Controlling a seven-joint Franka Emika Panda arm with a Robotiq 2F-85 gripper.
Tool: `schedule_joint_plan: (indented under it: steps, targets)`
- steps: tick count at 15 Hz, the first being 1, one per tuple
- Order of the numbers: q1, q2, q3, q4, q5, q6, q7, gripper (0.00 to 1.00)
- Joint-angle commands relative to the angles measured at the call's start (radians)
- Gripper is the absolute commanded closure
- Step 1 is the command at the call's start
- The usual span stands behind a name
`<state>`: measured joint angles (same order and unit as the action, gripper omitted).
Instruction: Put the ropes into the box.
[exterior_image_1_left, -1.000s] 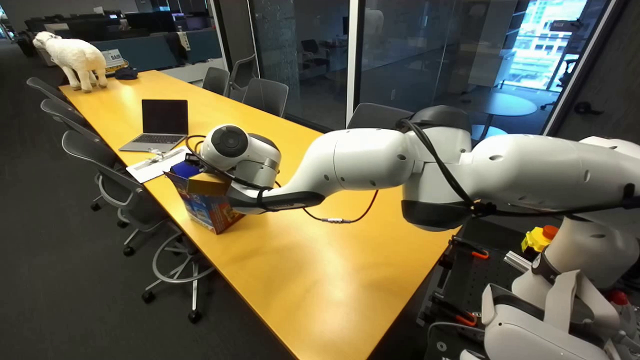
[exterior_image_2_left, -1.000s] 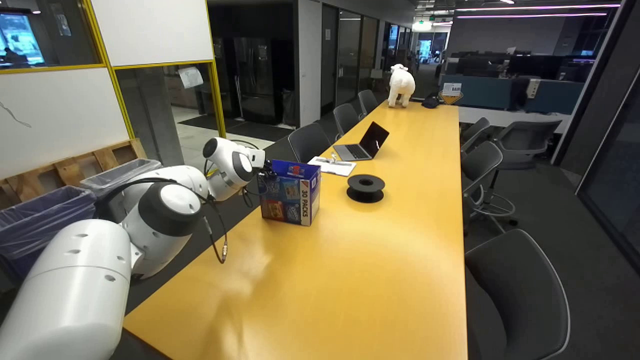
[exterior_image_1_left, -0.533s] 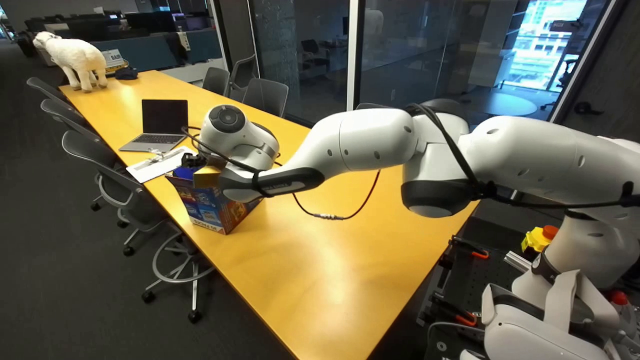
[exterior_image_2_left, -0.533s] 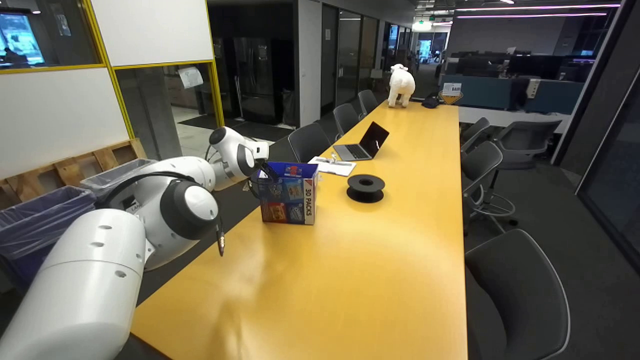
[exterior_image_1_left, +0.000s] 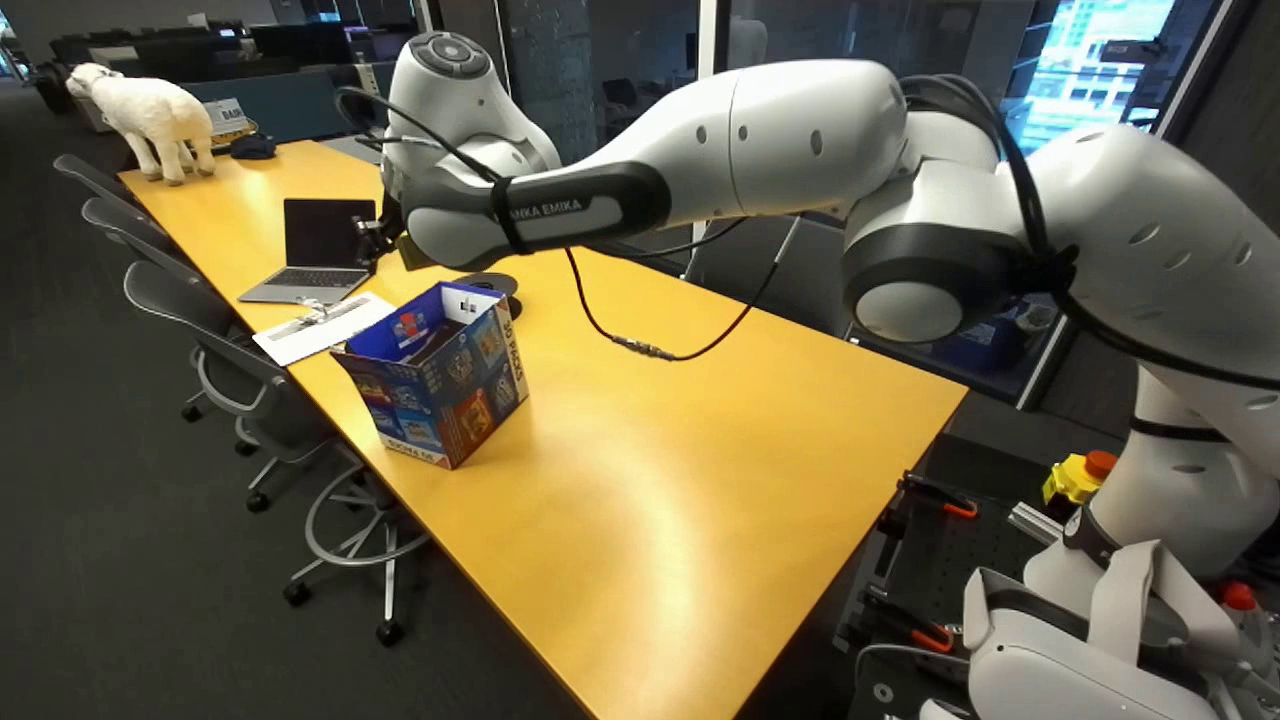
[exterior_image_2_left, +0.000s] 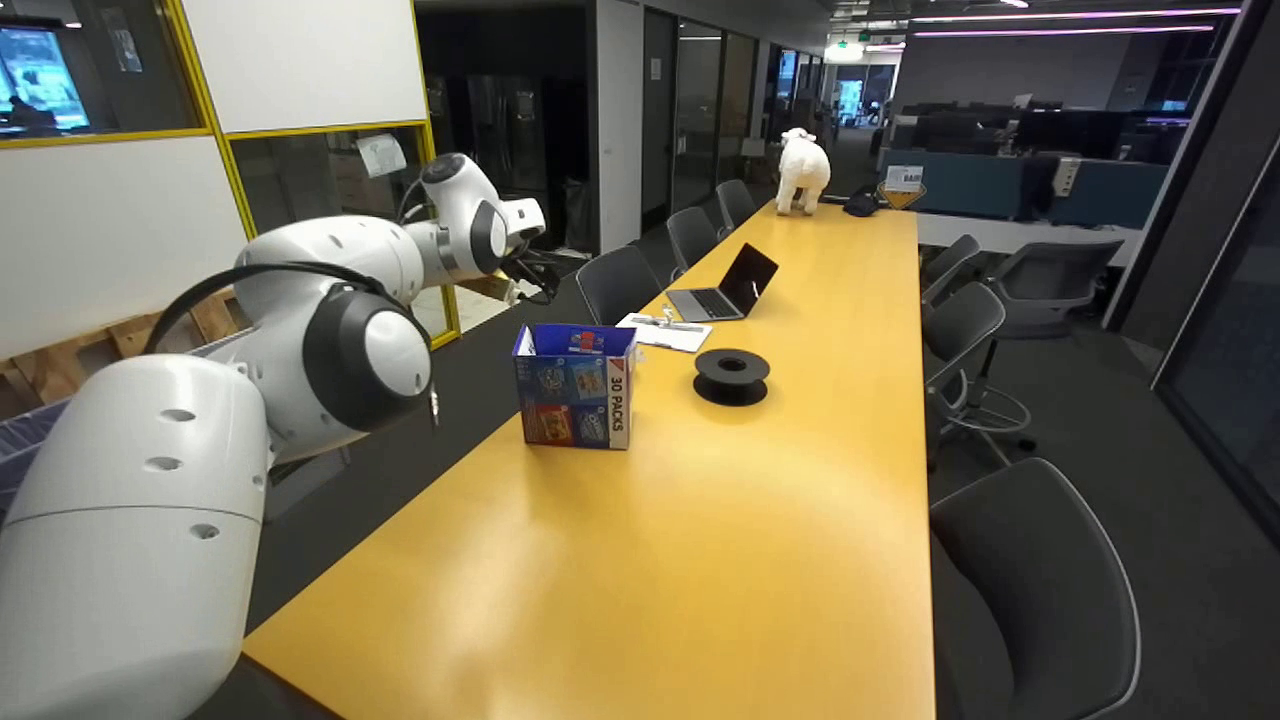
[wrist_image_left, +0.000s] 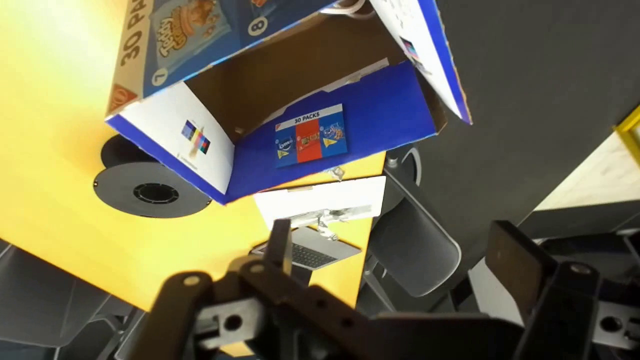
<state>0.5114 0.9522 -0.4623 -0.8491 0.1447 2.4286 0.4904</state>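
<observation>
An open-topped blue snack box (exterior_image_1_left: 440, 390) stands upright on the wooden table. It also shows in an exterior view (exterior_image_2_left: 572, 395) and in the wrist view (wrist_image_left: 320, 115), where its blue flap and part of its brown inside are seen. A bit of pale rope shows inside the box in the wrist view now; the bottom of the box is hidden. My gripper (wrist_image_left: 397, 250) is open, its two fingers wide apart with nothing between them. In both exterior views the gripper (exterior_image_1_left: 383, 240) (exterior_image_2_left: 535, 278) hangs above and apart from the box, near the table's edge.
A black spool (exterior_image_2_left: 732, 375) lies on the table close to the box. A clipboard with papers (exterior_image_1_left: 325, 330) and an open laptop (exterior_image_1_left: 325, 255) lie farther along. A white toy sheep (exterior_image_2_left: 803, 172) stands at the far end. Chairs (exterior_image_1_left: 215, 320) line the table edge.
The arm has risen well up out of the box and away from it. The box shifted and turned slightly early on, then stayed still, and its opening is now uncovered.
</observation>
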Motion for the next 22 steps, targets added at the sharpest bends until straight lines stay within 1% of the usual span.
schedule_joint_plan:
  steps: [1, 4, 6, 10, 11, 12, 14, 16, 18, 22]
  targets:
    - [-0.005, -0.219, 0.094, -0.241, 0.042, -0.048, -0.255, 0.00]
    - [-0.026, -0.350, 0.136, -0.375, 0.081, -0.114, -0.433, 0.00]
    - [-0.042, -0.438, 0.152, -0.464, 0.102, -0.171, -0.547, 0.00]
    - [-0.068, -0.616, 0.139, -0.639, 0.102, -0.345, -0.752, 0.00]
    - [-0.201, -0.678, 0.296, -0.672, 0.004, -0.400, -0.753, 0.00]
    - [-0.232, -0.715, 0.310, -0.702, -0.009, -0.463, -0.792, 0.00]
    - [-0.319, -0.787, 0.361, -0.753, -0.044, -0.594, -0.848, 0.00]
    - [-0.383, -0.867, 0.380, -0.819, -0.095, -0.686, -0.889, 0.00]
    - [-0.439, -0.949, 0.381, -0.890, -0.138, -0.749, -0.940, 0.00]
    - [-0.530, -1.111, 0.348, -1.049, -0.187, -0.816, -1.090, 0.00]
